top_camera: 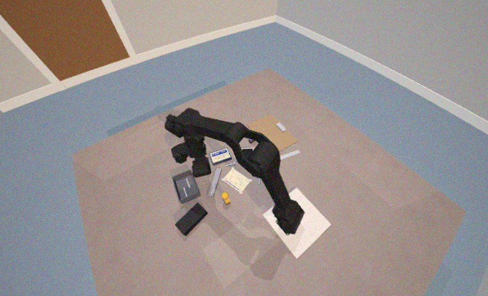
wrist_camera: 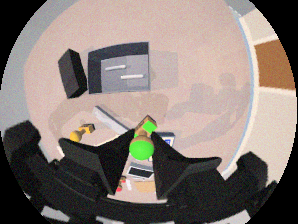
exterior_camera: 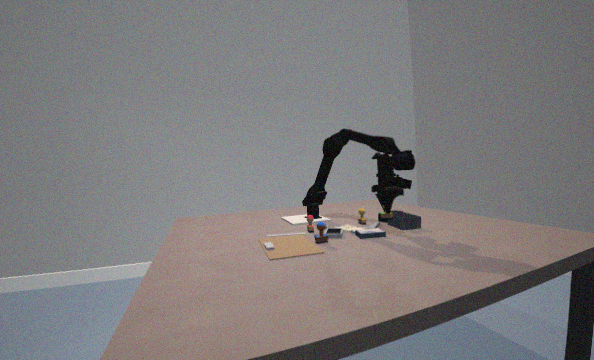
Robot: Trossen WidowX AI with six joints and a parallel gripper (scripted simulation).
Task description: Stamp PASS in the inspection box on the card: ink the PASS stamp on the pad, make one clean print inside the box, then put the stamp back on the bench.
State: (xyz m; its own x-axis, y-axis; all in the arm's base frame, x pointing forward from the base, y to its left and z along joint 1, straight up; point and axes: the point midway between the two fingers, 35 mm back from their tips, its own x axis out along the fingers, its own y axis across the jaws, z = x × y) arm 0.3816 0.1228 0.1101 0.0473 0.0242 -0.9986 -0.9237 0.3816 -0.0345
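Observation:
My gripper (top_camera: 200, 168) (exterior_camera: 386, 209) (wrist_camera: 143, 132) is shut on the green-topped stamp (exterior_camera: 385, 216) (wrist_camera: 141, 148) and holds it upright, low over the table. It hangs between the grey tray (top_camera: 185, 187) (wrist_camera: 123, 70) and the blue-and-white ink pad (top_camera: 220, 155). In the top view the gripper body hides the stamp. The cream card (top_camera: 237, 180) (exterior_camera: 349, 227) lies flat to the right of the gripper, past a grey ruler (top_camera: 214, 182). I cannot make out the card's inspection box.
A yellow stamp (top_camera: 226, 197) (exterior_camera: 361, 215) (wrist_camera: 80, 132) stands near the card. A red stamp (exterior_camera: 310, 223) and a blue stamp (exterior_camera: 321, 231) stand by the cork mat (top_camera: 270, 131) (exterior_camera: 290, 246). A black box (top_camera: 191, 218) (wrist_camera: 72, 72) lies beyond the tray. The arm's base stands on a white sheet (top_camera: 315, 224).

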